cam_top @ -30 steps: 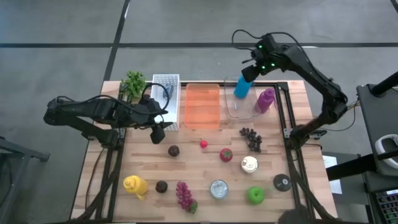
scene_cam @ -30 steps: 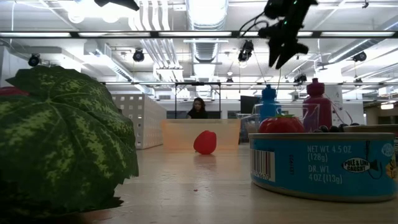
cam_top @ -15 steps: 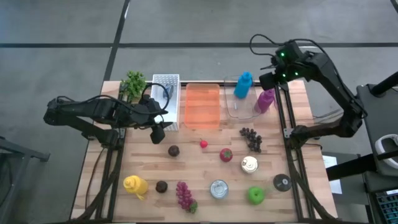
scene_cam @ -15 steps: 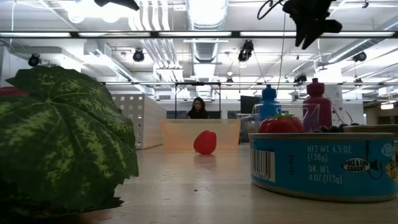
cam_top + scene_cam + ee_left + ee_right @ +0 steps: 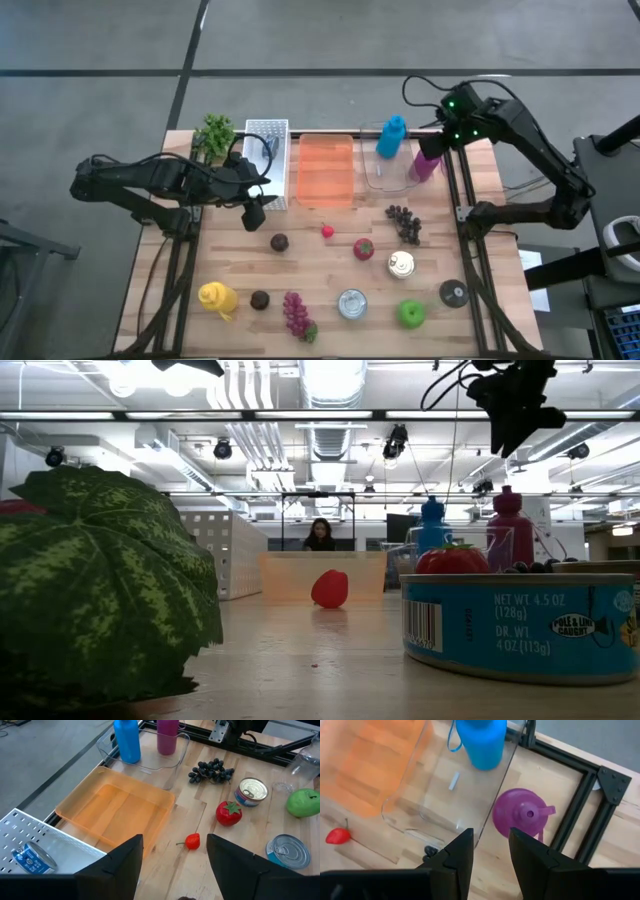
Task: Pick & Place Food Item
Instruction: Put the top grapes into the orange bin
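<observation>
Shifted rightward, right hand, fingers spread, hovers above a purple bottle; two cans lie below.

A blue plastic bottle stands upright inside a clear plastic tray at the table's far edge. Just beside it, a purple plastic bottle stands upright against the tray's right wall.

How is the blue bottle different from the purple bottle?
The blue bottle is bright blue with a loop strap at its side; the purple bottle is magenta with a small spout on its cap. The blue bottle stands inside the clear tray, while the purple bottle stands at the tray's corner nearest the black frame. Both stand upright at the table's far edge, near the right gripper.
</observation>
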### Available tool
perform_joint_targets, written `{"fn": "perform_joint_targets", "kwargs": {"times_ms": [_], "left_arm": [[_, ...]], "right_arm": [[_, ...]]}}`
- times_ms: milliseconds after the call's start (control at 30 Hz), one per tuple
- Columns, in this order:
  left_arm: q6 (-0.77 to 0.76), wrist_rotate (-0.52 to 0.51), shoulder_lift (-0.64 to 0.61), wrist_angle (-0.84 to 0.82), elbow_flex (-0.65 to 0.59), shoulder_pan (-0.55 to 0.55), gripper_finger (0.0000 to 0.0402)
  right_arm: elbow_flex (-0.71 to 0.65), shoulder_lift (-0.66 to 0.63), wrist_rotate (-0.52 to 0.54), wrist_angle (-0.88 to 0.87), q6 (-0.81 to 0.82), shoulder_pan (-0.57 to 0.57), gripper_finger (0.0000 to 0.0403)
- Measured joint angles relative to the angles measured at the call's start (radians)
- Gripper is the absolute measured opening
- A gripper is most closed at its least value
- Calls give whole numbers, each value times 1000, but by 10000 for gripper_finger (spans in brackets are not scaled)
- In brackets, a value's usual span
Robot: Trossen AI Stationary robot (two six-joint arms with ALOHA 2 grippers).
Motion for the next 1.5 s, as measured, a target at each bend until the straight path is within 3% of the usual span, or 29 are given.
{"fn": "perform_joint_targets", "kwargs": {"times_ms": [267, 1000, 1500], "left_arm": [[-7, 0, 0, 0, 0, 0, 229], [-7, 0, 0, 0, 0, 0, 252], [-6, 0, 0, 0, 0, 0, 233]], "right_arm": [[-60, -31, 0, 62, 0, 0, 128], [-60, -30, 0, 81, -1, 0, 98], [-60, 23, -19, 79, -53, -1, 155]]}}
